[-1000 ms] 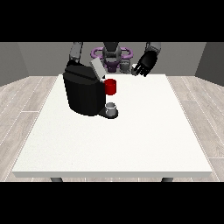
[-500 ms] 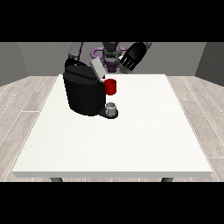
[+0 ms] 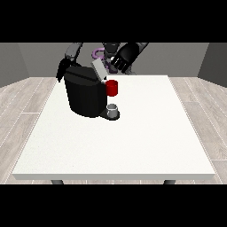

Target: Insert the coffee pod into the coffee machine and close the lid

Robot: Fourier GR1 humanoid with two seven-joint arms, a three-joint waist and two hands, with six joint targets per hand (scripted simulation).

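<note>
Front view, left to right: one hand behind the coffee machine, fingers unclear; its lid raised; a red thing at the machine; the other hand near the lid, fingers curled, holding nothing visible. Closing the lid looks next.

Plain room, grey walls, wood-plank floor, white table

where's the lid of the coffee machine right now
In the front view the lid stands tilted up at the top right of the coffee machine, above the red thing at the machine, with the hand at the view's right just beside it.
</note>
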